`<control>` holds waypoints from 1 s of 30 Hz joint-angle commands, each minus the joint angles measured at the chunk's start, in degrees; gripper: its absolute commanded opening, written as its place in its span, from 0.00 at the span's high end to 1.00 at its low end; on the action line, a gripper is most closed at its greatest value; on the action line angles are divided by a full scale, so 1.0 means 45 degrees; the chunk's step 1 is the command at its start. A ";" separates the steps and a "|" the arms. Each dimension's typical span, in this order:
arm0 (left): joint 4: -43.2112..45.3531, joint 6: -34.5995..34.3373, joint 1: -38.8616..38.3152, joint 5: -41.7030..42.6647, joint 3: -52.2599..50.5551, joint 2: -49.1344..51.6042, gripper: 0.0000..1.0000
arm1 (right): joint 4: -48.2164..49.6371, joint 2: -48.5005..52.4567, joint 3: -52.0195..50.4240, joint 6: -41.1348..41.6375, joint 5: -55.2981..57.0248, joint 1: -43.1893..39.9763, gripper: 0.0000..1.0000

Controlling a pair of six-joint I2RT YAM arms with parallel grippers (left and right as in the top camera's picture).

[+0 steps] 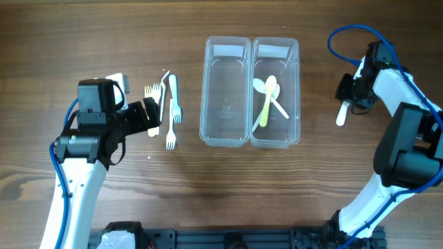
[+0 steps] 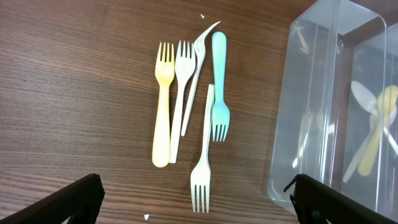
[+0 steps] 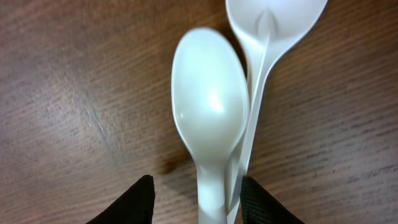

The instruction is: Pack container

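Forks lie in a loose bunch on the wood table (image 1: 104, 41) just ahead of my left gripper (image 2: 196, 180). In the left wrist view I count a yellow fork (image 2: 163, 106), a white fork (image 2: 181, 93) touching it, a thin white piece (image 2: 198, 68) crossing beside them, a blue fork (image 2: 219, 87), and a second white fork (image 2: 203, 155) lying lower with its tines toward the camera. The left fingers (image 2: 74, 199) are spread wide at the bottom corners of that view and have hold of nothing. The container (image 1: 225, 97) sits in the middle of the table between the two arms, its two clear bins side by side with a whitish strip at the far end of each. The bin nearer the left arm is bare. The bin nearer the right arm holds a yellow spoon (image 1: 268, 93) lying over a white spoon (image 1: 280, 107), with another white bowl (image 1: 259, 85) showing beside it. Off past the container's right side, my right gripper (image 3: 198, 186) is low over a pair of white spoons, one spoon (image 3: 208, 112) stacked on the other spoon (image 3: 273, 18). Its fingers (image 3: 140, 202) are partly open and straddle the handles. Bare wood shows between one finger and the handles, while the other finger sits right against them, though I cannot tell if it touches.
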 commanded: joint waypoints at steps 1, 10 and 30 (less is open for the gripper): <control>0.0029 0.0199 0.0102 0.0194 0.0257 0.0073 0.00 | -0.0131 0.0073 0.0005 0.0044 0.0034 0.0063 0.52; 0.0029 0.0199 0.0102 0.0194 0.0257 0.0073 0.00 | 0.0379 -0.0709 0.0005 0.0384 -0.0024 0.0078 0.43; 0.0029 0.0199 0.0102 0.0194 0.0257 0.0073 0.00 | 0.0801 -0.0243 -0.0010 0.0491 -0.0782 0.0160 0.41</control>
